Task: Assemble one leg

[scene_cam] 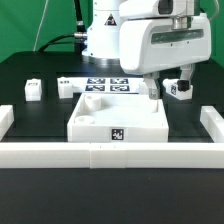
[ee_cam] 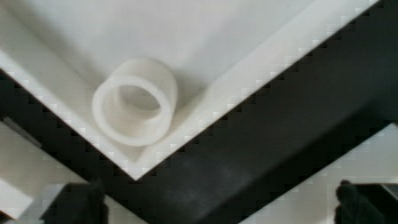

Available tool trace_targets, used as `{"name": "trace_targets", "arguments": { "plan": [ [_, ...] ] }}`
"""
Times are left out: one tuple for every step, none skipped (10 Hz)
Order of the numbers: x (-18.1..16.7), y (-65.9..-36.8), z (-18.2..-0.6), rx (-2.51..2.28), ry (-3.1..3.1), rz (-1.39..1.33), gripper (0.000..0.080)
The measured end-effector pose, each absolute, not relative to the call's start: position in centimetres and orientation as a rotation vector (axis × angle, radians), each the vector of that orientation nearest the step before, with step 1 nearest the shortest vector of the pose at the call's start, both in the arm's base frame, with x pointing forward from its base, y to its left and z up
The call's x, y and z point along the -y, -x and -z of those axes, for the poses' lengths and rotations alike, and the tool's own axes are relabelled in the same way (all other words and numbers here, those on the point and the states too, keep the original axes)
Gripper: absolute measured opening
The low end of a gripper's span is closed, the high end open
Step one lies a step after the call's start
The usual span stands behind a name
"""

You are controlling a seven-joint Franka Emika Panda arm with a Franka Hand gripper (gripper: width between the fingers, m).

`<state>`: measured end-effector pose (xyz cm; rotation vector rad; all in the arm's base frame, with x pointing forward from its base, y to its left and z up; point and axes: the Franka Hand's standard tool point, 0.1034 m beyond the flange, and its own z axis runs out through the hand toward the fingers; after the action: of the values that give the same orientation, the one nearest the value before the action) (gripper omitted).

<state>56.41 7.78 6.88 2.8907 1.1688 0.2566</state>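
Observation:
The large white square panel (scene_cam: 120,118) lies in the middle of the black table. My gripper (scene_cam: 152,90) hangs over its far corner on the exterior view's right. In the wrist view that corner fills the picture, with its round screw hole (ee_cam: 134,100). My gripper (ee_cam: 217,208) is open, its dark fingertips (ee_cam: 71,205) wide apart, with nothing between them. One leg (scene_cam: 181,88), a small white block with a tag, lies just beside the gripper on the exterior view's right. Two more legs (scene_cam: 33,90) (scene_cam: 66,86) lie at the far left.
The marker board (scene_cam: 105,84) lies behind the panel. A low white wall (scene_cam: 110,155) runs along the front of the table, with side pieces at the left (scene_cam: 5,118) and right (scene_cam: 212,122). The robot's base stands at the back.

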Motion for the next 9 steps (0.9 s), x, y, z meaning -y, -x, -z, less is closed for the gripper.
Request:
{"name": "trace_targets", "arguments": {
  "plan": [
    [-7.8, -56.5, -6.9, -1.168, -2.889, -0.267, 0.065],
    [-7.8, -56.5, -6.9, -1.168, -2.888, -0.27, 0.065],
    [-7.8, -56.5, -6.9, -1.167, -2.889, -0.27, 0.065],
    [-7.8, -56.5, -6.9, -1.167, -2.889, -0.27, 0.065],
    [-7.8, -56.5, -6.9, -1.167, -2.889, -0.27, 0.065],
    [-7.8, -56.5, -6.9, -1.167, -2.889, -0.27, 0.065],
    [-7.7, -56.6, -6.9, -1.198, -2.869, -0.287, 0.065],
    [-7.4, -56.0, -6.5, -1.262, -2.824, -0.334, 0.065],
    [-7.0, -54.9, -5.7, -1.352, -2.77, -0.35, 0.065]
  ]
}}
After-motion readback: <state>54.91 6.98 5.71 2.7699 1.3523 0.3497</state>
